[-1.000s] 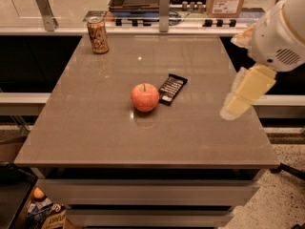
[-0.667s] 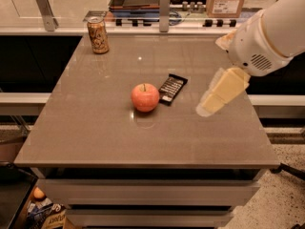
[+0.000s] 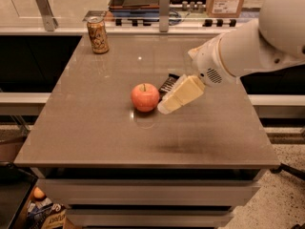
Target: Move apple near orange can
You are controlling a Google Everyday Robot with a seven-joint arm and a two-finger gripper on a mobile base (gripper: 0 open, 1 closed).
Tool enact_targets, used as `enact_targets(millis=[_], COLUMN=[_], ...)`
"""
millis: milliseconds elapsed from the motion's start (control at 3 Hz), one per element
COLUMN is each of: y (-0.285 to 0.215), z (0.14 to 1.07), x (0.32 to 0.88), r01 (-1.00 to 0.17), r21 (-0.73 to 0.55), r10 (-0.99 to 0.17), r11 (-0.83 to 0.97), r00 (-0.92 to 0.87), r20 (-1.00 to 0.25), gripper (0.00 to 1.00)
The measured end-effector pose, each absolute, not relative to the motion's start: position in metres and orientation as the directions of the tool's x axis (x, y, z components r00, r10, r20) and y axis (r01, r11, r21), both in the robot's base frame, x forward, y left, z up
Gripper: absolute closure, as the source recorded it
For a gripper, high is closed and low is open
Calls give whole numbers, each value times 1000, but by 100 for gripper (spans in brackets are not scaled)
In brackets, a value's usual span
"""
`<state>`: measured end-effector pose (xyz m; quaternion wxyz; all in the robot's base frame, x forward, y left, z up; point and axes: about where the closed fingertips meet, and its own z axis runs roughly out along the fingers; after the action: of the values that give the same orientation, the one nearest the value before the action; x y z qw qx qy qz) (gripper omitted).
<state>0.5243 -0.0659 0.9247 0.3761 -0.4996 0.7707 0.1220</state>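
One apple sits on the grey table, a little left of the table's middle. It is upright, with its stem pointing straight up. Being round, it shows no long axis. A faint reflection of it lies on the tabletop just in front.

One orange can stands upright at the far left corner, its long axis vertical and its silver top up. It is well apart from the apple.

One flat dark bar lies behind and to the right of the apple. It is partly covered by the gripper, and its long axis runs from near left to far right.

One gripper, cream-coloured, reaches in from the right on a white arm. It slants down and to the left, with its tip low over the table just beside the apple's right side. Whether it touches the apple cannot be told, but it is open. The apple rests on the table and is not in its grasp.
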Motion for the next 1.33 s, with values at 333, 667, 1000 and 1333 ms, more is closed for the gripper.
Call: enact_targets(millis=[333,667,1000,1333], y=[-25,-23,-20,-18], z=[893,893,892,887], x=[542,542,545,549], r01=[-847,-844,-845,-839], r21=[-129,-122,-115,-99], r10=[-647,-643,-628,-584], r11=[516,523,523,535], r00=[-287,-297,-290,-282], r20=[-706,-706,-722,-761], gripper=[0,0,0,0])
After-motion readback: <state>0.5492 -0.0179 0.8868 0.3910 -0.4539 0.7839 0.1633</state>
